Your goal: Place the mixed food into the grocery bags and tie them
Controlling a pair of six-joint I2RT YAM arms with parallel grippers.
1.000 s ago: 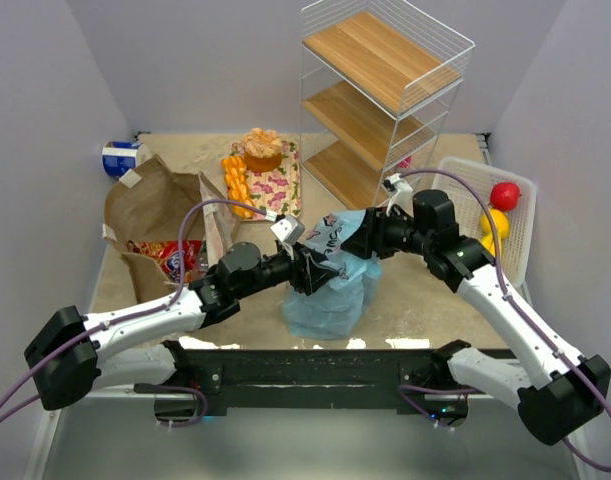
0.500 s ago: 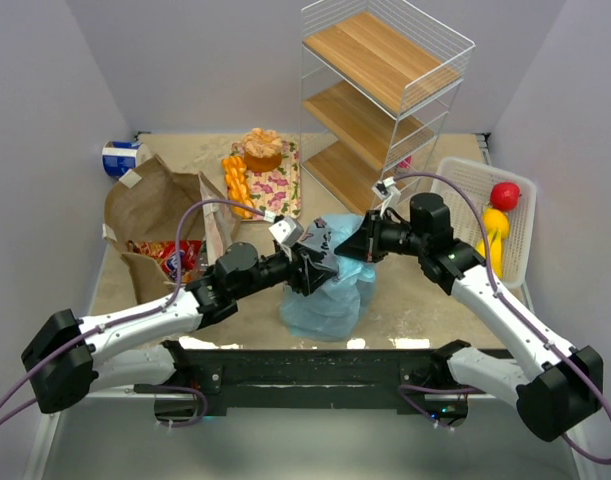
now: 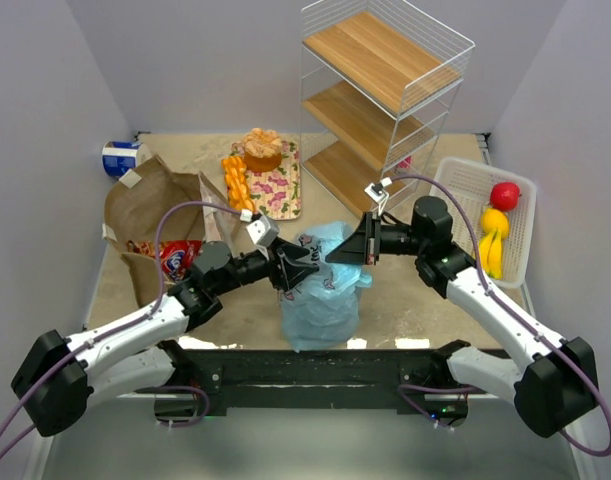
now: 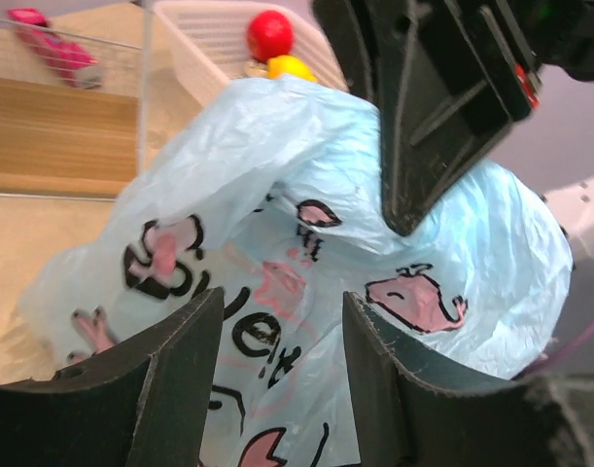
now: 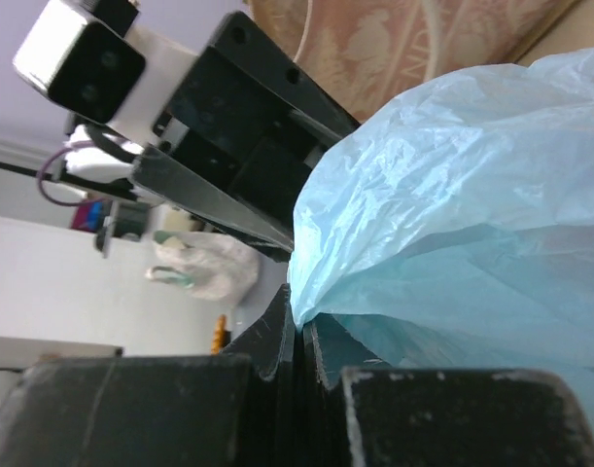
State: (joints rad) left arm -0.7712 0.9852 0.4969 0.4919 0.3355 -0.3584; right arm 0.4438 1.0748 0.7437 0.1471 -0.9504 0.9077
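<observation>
The light-blue plastic bag stands at the table's near middle, printed with pink and black figures. My right gripper is shut on a fold of the bag's top film. My left gripper is open just left of it, its jaws apart over the printed film and not pinching it. The brown paper bag lies at the left with red snack packets in its mouth. A blue drink can lies at the back left. What is inside the blue bag is hidden.
A white slatted basket at the right holds a red fruit and yellow fruit. A wire shelf unit stands at the back. An orange cake and orange segments sit by a floral tray.
My right gripper has shut on the top of the blue bag and shifted left with it. My left gripper has drawn back to the left, its jaws still apart.
</observation>
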